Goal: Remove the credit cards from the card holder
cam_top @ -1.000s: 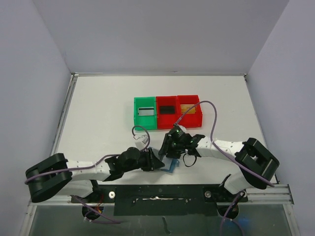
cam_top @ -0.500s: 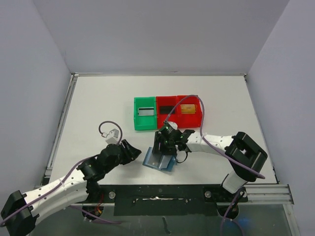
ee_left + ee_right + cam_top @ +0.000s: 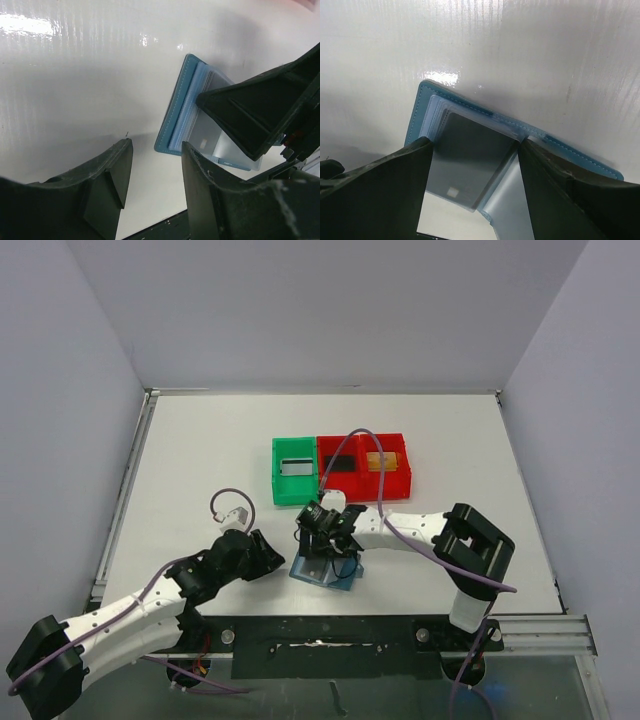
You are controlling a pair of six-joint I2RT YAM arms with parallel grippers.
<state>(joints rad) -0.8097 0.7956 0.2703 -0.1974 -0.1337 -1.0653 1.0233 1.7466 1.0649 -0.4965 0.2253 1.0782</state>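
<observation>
The light-blue card holder (image 3: pixel 338 578) lies open on the table near the front edge. A dark grey credit card (image 3: pixel 470 165) sits inside its clear sleeve. My right gripper (image 3: pixel 323 535) is open, directly over the holder, its two fingers (image 3: pixel 400 190) straddling the card's sides (image 3: pixel 475 145). My left gripper (image 3: pixel 270 558) is open and empty just left of the holder, low over the table. In the left wrist view (image 3: pixel 156 150) the holder (image 3: pixel 177 110) and the card (image 3: pixel 207 142) lie ahead, partly covered by the right gripper's finger (image 3: pixel 265 107).
A green bin (image 3: pixel 276 472) holding a pale card and two red bins (image 3: pixel 322 468) (image 3: pixel 405 466), holding a dark and an orange card, stand in a row behind the holder. A dark rail (image 3: pixel 320 632) runs along the front edge.
My left gripper let go of the holder and drew back left, then edged toward it again. My right gripper moved only slightly over the holder, which still lies in about the same place.
</observation>
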